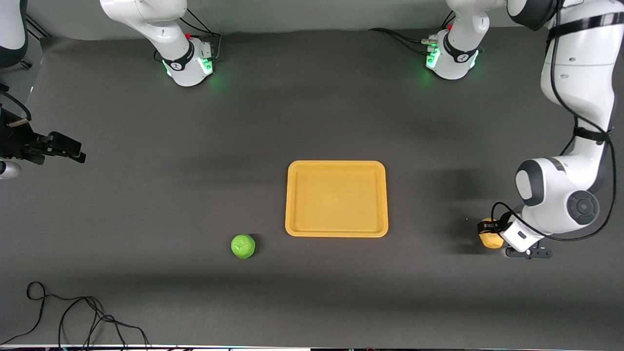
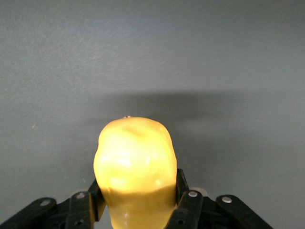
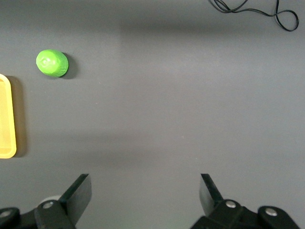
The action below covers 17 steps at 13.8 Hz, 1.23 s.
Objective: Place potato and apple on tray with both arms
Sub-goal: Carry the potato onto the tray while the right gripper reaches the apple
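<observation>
The yellow-orange potato [image 1: 490, 240] is beside the tray toward the left arm's end of the table. My left gripper [image 1: 489, 233] is shut on it, low at the table; in the left wrist view the potato [image 2: 136, 162] sits between the black fingers [image 2: 182, 183]. The green apple [image 1: 243, 246] lies on the table, nearer to the front camera than the orange-yellow tray [image 1: 336, 165] and toward the right arm's end. My right gripper [image 1: 73, 151] waits open and empty, raised over the right arm's end of the table. Its wrist view shows the apple [image 3: 51, 63] and the tray's rim [image 3: 5, 119].
A loose black cable [image 1: 73, 317] lies near the table's front edge at the right arm's end, also in the right wrist view [image 3: 252, 12]. The two green-lit arm bases [image 1: 187, 63] [image 1: 451, 58] stand along the back edge. The tray holds nothing.
</observation>
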Tool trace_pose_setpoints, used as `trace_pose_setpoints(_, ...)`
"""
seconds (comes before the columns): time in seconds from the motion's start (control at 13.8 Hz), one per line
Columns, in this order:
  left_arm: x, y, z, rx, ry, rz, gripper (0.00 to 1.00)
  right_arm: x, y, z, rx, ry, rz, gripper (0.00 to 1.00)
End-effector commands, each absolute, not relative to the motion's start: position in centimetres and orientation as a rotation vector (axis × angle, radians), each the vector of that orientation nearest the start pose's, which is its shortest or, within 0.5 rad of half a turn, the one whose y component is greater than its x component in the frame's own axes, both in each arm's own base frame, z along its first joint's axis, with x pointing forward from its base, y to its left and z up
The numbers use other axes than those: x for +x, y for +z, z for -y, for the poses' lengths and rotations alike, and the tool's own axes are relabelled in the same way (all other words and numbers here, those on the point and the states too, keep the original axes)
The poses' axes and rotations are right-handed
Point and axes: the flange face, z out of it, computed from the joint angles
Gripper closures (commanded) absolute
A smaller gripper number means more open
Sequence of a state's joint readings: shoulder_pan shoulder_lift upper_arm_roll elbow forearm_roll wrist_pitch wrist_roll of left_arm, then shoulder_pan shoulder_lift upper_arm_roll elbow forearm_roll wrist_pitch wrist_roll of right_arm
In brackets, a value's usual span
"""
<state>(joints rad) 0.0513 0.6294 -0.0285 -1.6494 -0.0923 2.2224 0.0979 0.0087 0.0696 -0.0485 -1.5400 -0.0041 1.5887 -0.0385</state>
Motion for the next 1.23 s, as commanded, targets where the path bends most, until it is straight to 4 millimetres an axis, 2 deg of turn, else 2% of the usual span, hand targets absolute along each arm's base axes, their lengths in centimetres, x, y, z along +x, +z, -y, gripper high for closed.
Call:
trace_pose_setpoints(0.0, 68.6, 32.4, 3.9, -3.263, 0.152, 0.038, 0.63, 57.4, 60.4, 2.4, -3.15, 0.08, 0.005, 0.0)
trace_pose_setpoints(0.14, 68.2, 33.9, 10.8, -3.288, 0.188, 0.076, 0.63, 57.3, 60.4, 2.5, -3.148, 0.083, 0.002, 0.0)
trace_pose_setpoints(0.29, 66.5, 34.0, 18.1, -3.294, 0.228, 0.032, 0.63, 57.2, 60.4, 2.5, -3.148, 0.083, 0.0, 0.0)
trace_pose_setpoints(0.43, 64.3, 32.3, 23.6, -3.272, 0.294, -0.095, 0.63, 57.3, 60.3, 2.4, -3.145, 0.085, -0.002, 0.0)
trace_pose_setpoints(0.58, 61.4, 28.5, 28.5, -3.242, 0.379, -0.205, 0.63, 57.8, 60.1, 2.3, -3.146, 0.085, -0.014, 0.0)
trace_pose_setpoints(0.72, 61.2, 25.9, 30.0, -3.257, 0.346, -0.189, 0.63, 58.8, 59.6, 1.2, -3.145, 0.089, 0.015, 0.0)
trace_pose_setpoints(0.8, 60.9, 24.9, 30.8, -3.26, 0.335, -0.185, 0.63, 59.1, 59.5, -0.2, -3.135, 0.079, 0.048, 0.0)
trace_pose_setpoints(0.87, 60.0, 24.2, 31.7, -3.252, 0.35, -0.211, 0.63, 59.5, 59.0, -2.3, -3.113, 0.083, 0.092, 0.0)
trace_pose_setpoints(0.94, 59.6, 23.7, 31.8, -3.244, 0.369, -0.216, 0.63, 60.3, 58.5, -4.9, -3.093, 0.076, 0.124, 0.0)
trace_pose_setpoints(1.16, 59.4, 23.4, 32.0, -3.243, 0.372, -0.22, 0.6, 62.1, 56.9, -13.2, -3.106, 0.076, 0.007, 0.0)
